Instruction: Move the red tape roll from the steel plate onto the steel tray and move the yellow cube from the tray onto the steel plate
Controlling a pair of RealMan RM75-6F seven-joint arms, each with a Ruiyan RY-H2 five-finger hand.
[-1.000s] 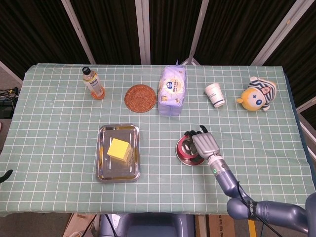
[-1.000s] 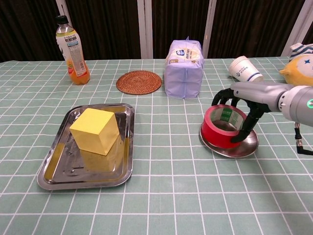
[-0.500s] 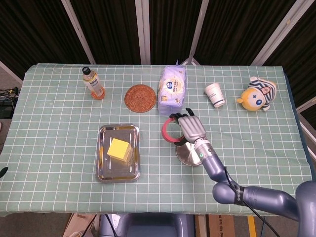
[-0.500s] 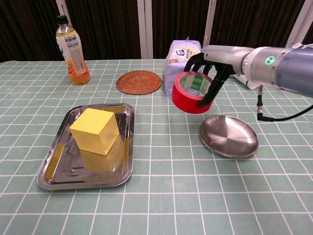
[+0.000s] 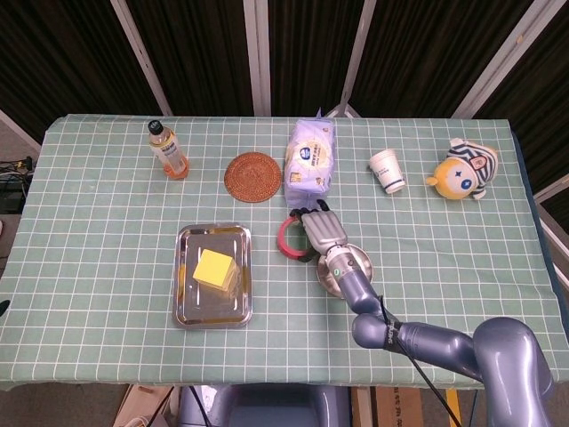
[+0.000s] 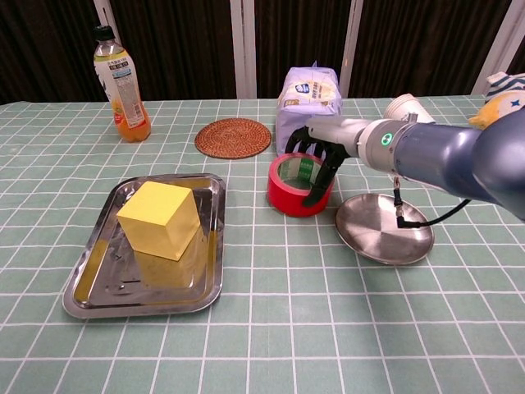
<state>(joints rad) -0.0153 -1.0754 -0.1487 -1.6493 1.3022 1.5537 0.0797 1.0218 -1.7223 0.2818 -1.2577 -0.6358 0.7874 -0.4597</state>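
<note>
Red tape roll (image 6: 297,183) is resting on the tablecloth between the steel plate (image 6: 384,228) and the steel tray (image 6: 149,246). You are opening your right hand to release it. The yellow cube (image 6: 160,219) is sitting mid-tray; leave the roll flat on the bare cloth as you let go.

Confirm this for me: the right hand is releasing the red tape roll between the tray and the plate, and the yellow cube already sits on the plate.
Not quite. The right hand is releasing the red tape roll between them, but the chest view shows the yellow cube on the tray; the plate holds nothing.
</note>
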